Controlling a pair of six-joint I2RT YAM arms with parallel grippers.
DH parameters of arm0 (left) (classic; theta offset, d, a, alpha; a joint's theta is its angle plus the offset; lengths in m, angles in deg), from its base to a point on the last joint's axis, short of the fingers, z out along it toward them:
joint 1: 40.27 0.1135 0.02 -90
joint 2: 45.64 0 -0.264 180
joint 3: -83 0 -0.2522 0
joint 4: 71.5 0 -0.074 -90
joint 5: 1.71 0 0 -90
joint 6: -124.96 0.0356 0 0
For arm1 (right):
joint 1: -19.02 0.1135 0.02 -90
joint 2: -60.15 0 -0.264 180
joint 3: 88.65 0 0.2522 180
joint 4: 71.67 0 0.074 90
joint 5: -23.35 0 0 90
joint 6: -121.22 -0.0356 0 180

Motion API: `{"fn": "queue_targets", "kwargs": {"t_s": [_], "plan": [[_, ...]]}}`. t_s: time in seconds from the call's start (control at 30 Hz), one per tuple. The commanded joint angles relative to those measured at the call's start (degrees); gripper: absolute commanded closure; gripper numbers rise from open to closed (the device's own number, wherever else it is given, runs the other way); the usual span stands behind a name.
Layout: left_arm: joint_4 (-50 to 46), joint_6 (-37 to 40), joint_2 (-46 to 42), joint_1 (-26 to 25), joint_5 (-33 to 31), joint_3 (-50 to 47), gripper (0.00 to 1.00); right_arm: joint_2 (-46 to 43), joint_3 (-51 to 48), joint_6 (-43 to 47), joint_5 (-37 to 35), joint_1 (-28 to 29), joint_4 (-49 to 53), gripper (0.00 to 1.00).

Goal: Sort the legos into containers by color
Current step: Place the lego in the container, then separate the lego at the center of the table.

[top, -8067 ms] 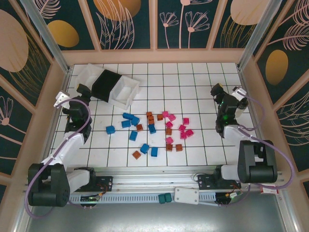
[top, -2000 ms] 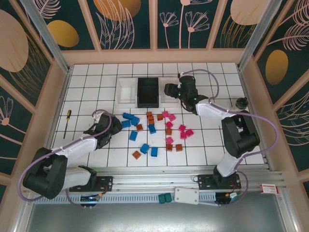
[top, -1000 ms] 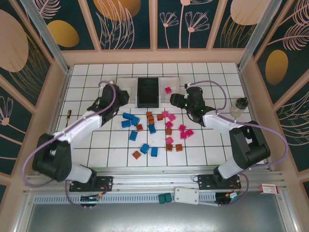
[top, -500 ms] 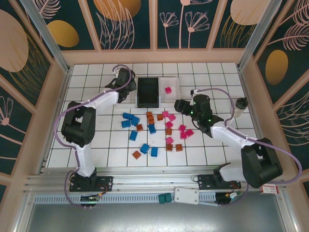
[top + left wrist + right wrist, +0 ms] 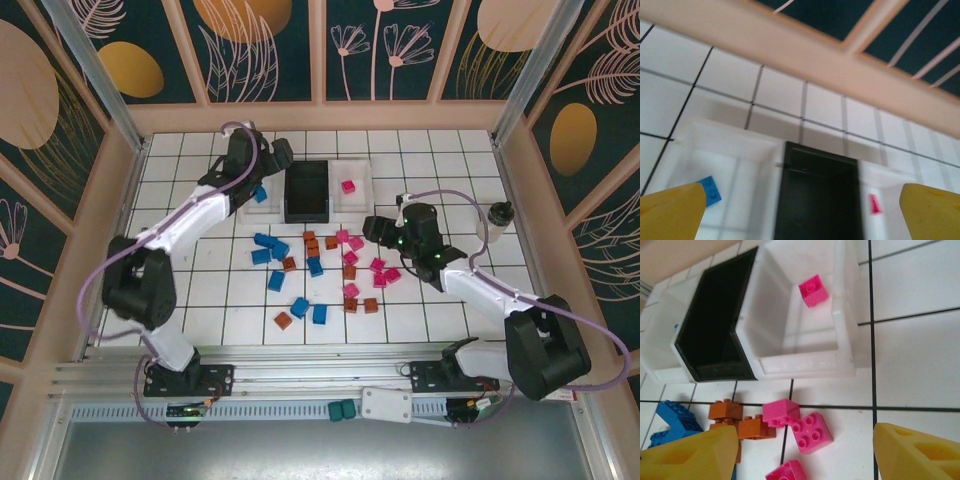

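Observation:
Three containers stand side by side at the back: a left white bin (image 5: 252, 200), a black bin (image 5: 307, 190) and a right white bin (image 5: 352, 196). One blue lego (image 5: 260, 194) (image 5: 708, 190) lies in the left white bin and one pink lego (image 5: 348, 186) (image 5: 813, 290) in the right one. My left gripper (image 5: 272, 172) (image 5: 800, 220) hangs open over the bins with nothing between its fingers. My right gripper (image 5: 370, 229) (image 5: 802, 455) is open in the air near pink legos (image 5: 812, 432) on the floor. Blue, orange and pink legos (image 5: 315, 265) lie scattered mid-table.
A small bottle (image 5: 497, 218) stands at the right edge of the tiles. Two teal blocks (image 5: 342, 409) and a flat white box (image 5: 387, 403) sit on the front rail. The wooden wall (image 5: 790, 50) rises right behind the bins. Orange legos (image 5: 752, 427) lie beside the right gripper's left finger.
My left gripper swung back to the left white bin and opened; a blue lego now lies in it. My right gripper drew back from the right white bin to the pink legos.

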Motion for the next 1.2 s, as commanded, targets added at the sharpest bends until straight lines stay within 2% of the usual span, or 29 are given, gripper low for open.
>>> {"fn": "queue_targets", "kwargs": {"t_s": [0.0, 0.2, 0.4, 0.7, 1.0, 1.17], "plan": [[4.26, 0.85, -7.93, -3.83, 2.45, -8.24, 0.01, 1.27, -1.53, -0.67, -1.82, 0.29, 3.63, 0.29], [11.12, -4.06, -21.2, -6.25, 3.56, -30.43, 0.01, -0.83, -5.49, -1.84, -4.05, 0.65, 7.4, 0.31], [10.72, -4.39, -28.59, -6.28, 2.49, -41.21, 0.01, -1.26, -6.53, 0.66, -3.45, 1.87, 8.01, 0.32], [9.09, -4.29, -29.98, -6.29, 0.63, -44.98, 0.01, 8.79, 3.02, 5.84, -7.21, 6.51, 9.15, 0.3], [8.19, -4.29, -30.03, -6.3, -0.54, -46.14, 0.01, 20.68, 11.61, 7.33, -10.67, 7.15, 7.87, 0.29], [8.11, -4.38, -30.57, -6.26, -0.92, -46.97, 0.01, 24.67, 13.61, 5.69, -13.03, 6.46, 9.16, 0.33]]}}
